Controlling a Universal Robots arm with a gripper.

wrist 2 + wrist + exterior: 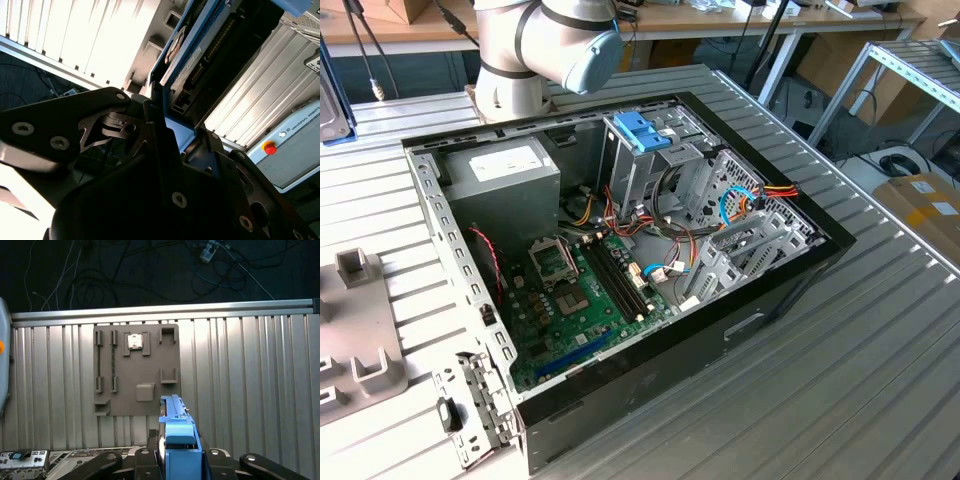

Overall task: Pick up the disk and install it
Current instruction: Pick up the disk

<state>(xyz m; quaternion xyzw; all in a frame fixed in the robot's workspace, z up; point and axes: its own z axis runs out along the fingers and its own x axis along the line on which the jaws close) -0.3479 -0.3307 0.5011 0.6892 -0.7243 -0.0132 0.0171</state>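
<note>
Clearly, the gripper (pixel 178 461) is clamped on the disk (pixel 178 439). In the first wrist view the disk's blue carrier frame stands edge-on between the black fingers (pixel 148 458). It is held clear above the ribbed metal surface (pixel 240 380). Beyond it on that surface lies a flat grey fixture plate (pixel 135 370) with raised blocks and slots.

In the second wrist view the disk (pixel 215 55) reaches away from the gripper. Its blue edge and a dark face with a row of connector pins are turned to the camera, and the pale ribbed surface lies behind it.

In the exterior view the arm (pixel 540 40) stands at the far side of an open computer case (pixel 670 360) lying on the surface (pixel 840 380). Inside the case are a green motherboard (pixel 575 300), a grey power-supply box (pixel 505 175) and a tall metal cage (pixel 650 175) topped by a blue handle (pixel 640 130). The fixture plate (pixel 350 340) sits at the exterior view's left, apart from the case.
</note>
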